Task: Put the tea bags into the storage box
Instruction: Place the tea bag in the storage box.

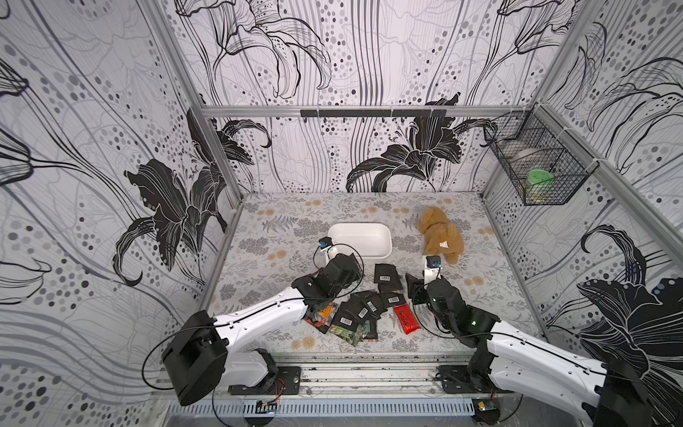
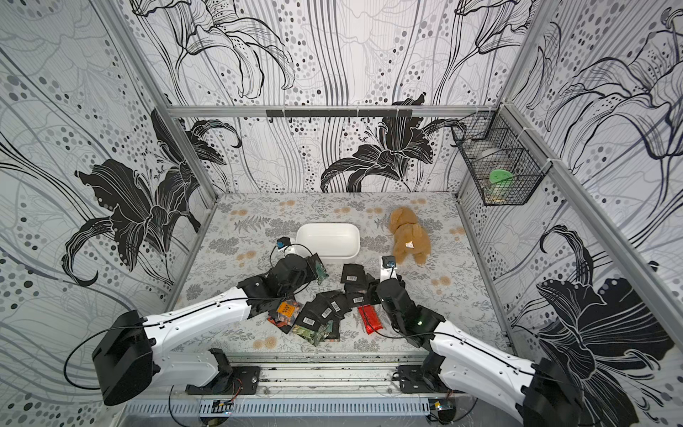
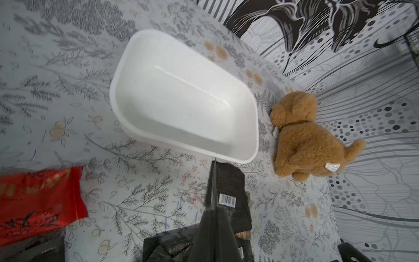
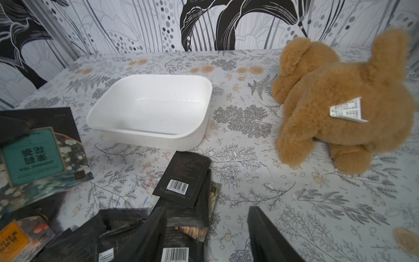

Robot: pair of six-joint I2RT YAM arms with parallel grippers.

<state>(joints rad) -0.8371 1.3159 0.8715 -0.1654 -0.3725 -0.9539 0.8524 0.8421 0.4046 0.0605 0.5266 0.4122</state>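
Note:
The white storage box (image 1: 360, 238) (image 2: 327, 240) (image 3: 181, 97) (image 4: 154, 106) stands mid-table with a bare inside. The tea bags (image 1: 354, 310) (image 2: 325, 310) lie heaped in front of it, mostly black, with two red sachets (image 1: 405, 318) (image 3: 38, 199) among them. My left gripper (image 2: 314, 268) (image 3: 213, 211) is shut on a green-labelled tea bag (image 2: 320, 268) (image 4: 40, 154). It holds the bag upright just short of the box's near rim. My right gripper (image 1: 414, 286) (image 4: 208, 231) stands open over black barcode sachets (image 4: 181, 179) at the heap's right end, with nothing gripped.
A tan plush toy (image 1: 439, 234) (image 4: 340, 102) lies to the right of the box. On the right wall hangs a black wire basket (image 1: 536, 166). Patterned walls close in the table on three sides.

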